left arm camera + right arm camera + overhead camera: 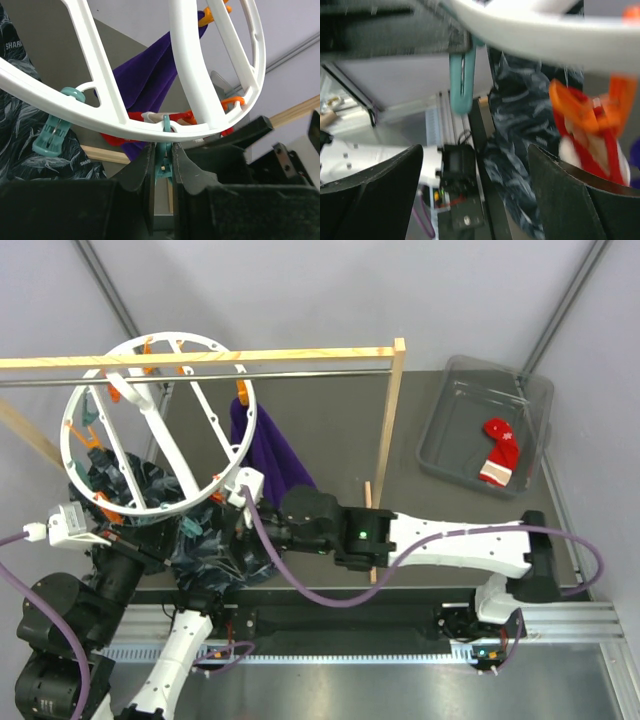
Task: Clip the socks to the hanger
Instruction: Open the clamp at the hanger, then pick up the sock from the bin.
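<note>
Below hanger (545, 35), red sock (605, 155) blurred, half-hidden

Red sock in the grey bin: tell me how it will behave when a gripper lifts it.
The red sock lies flat and bent in the grey bin, so it will likely droop either side of a pinch. It looks small and thin, probably very light. The purple sock hangs limp from the hanger, suggesting this one would dangle too.
</note>
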Tool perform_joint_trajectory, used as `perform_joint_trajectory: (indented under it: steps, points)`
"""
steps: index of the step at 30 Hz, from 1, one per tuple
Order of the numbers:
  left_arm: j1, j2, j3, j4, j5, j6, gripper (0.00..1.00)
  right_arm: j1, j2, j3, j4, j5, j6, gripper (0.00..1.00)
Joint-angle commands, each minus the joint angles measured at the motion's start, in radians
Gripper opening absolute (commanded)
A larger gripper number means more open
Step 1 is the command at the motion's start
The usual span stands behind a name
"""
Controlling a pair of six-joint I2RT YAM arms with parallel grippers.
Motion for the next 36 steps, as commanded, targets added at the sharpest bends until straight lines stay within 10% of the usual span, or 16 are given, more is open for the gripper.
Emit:
perform_joint_trajectory:
  steps: [1, 13, 19, 28, 36]
  points:
    - [0.003, 0.019, 0.004, -0.001, 0.001, 0.023, 0.0, 0.05, -0.202, -0.089, -0.113, 0.131, -0.066, 0.86]
    - [0.003, 0.01, -0.045, 0.028, 0.027, 0.031, 0.0, 0.023, -0.599, -0.461, -0.185, 0.911, -0.007, 0.84]
    - [0.001, 0.002, -0.051, 0.034, 0.027, 0.048, 0.0, -0.012, -0.621, -0.487, -0.485, 1.235, 0.237, 0.86]
    - [0.001, -0.012, -0.116, 0.056, 0.065, 0.036, 0.0, -0.213, -0.811, -0.685, -0.633, 1.19, 0.533, 0.82]
    - [-0.003, -0.052, -0.178, 0.077, 0.053, 0.031, 0.0, -0.719, -0.784, -0.748, -0.529, 0.831, 0.451, 0.81]
